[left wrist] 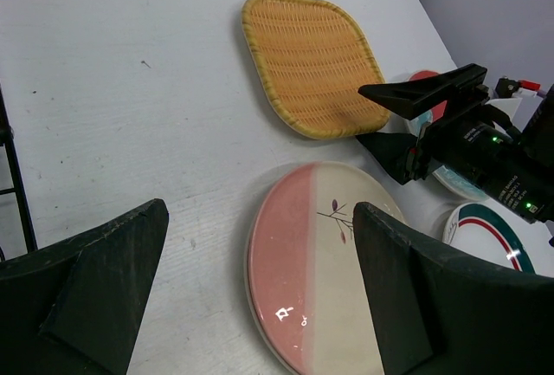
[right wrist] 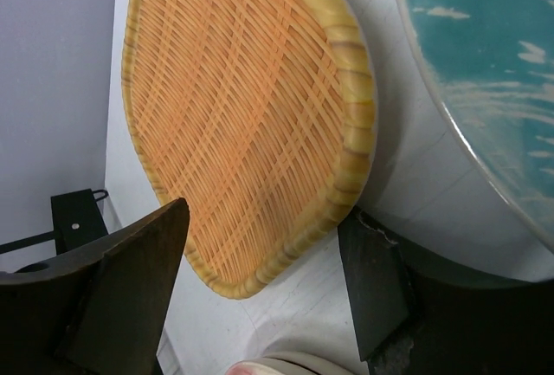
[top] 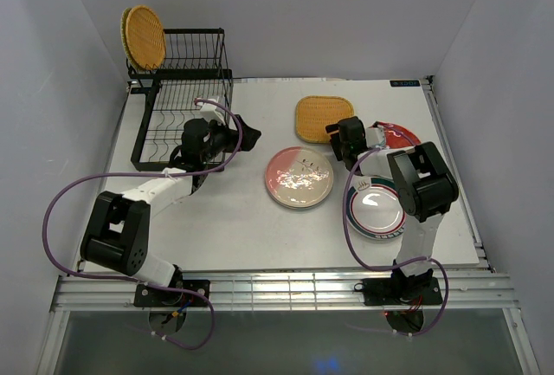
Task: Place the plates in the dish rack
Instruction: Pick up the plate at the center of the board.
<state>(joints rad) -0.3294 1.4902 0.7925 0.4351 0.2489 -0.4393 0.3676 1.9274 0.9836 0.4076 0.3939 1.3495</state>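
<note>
- My left hand is spread wide and holds nothing. Its two dark fingers frame the left-wrist view.
- In the overhead view this hand sits just beside the right side of the black wire dish rack, between the rack and the round pink-and-white ceramic plate.
- The pink-and-white plate lies flat on the white counter.
- My right hand is partly open and grips nothing.
- The rim of the rounded-square yellow-orange woven plate lies in the gap between its fingers. I cannot tell whether either finger touches the rim.
- The round teal-patterned plate lies flat just beside the woven plate.
- The round red plate shows partly, behind my right arm.
- The round white plate with green rim rings lies flat beneath my right forearm, near the pink-and-white plate.
- The dish rack stands at the far left of the counter.
- The round yellow-orange woven plate stands on edge at the left end of the rack's raised rear tier.
</note>
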